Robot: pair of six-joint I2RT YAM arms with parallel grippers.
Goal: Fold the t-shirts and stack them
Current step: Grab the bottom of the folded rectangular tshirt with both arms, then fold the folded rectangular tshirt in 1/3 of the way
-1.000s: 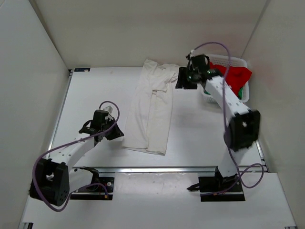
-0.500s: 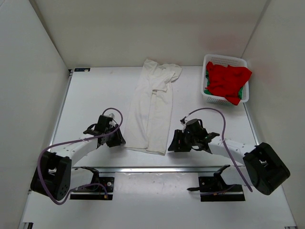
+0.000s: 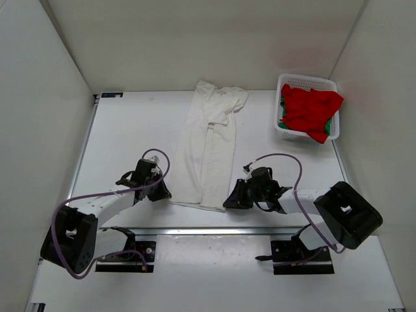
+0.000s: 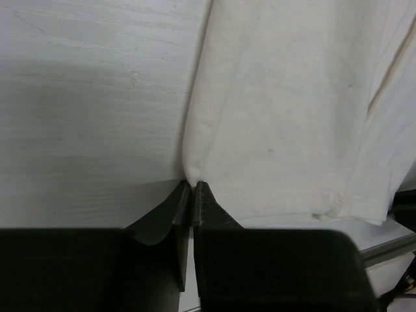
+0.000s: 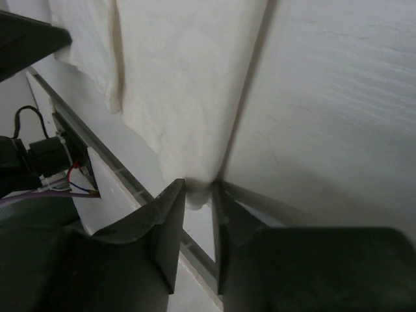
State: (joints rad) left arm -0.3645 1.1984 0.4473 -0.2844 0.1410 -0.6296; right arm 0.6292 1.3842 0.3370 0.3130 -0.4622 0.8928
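Observation:
An off-white t-shirt [image 3: 208, 146], folded lengthwise into a long strip, lies flat mid-table. My left gripper [image 3: 165, 193] is at its near-left corner; in the left wrist view the gripper [image 4: 192, 184] is shut on the tip of the off-white t-shirt's [image 4: 286, 104] hem. My right gripper [image 3: 227, 202] is at the near-right corner; in the right wrist view the gripper [image 5: 199, 190] pinches a bunched corner of the off-white t-shirt [image 5: 188, 84]. The red t-shirt [image 3: 311, 109] is heaped in the basket, with a bit of the green t-shirt [image 3: 283, 122] showing under it.
The white perforated basket [image 3: 305, 80] stands at the back right. The table's near edge and its metal rail [image 3: 214, 230] run just on the near side of both grippers. White walls enclose the table on three sides.
The right arm swung from beside the basket down to the shirt's near-right corner and edged onto it. The left gripper came down a little at the near-left corner.

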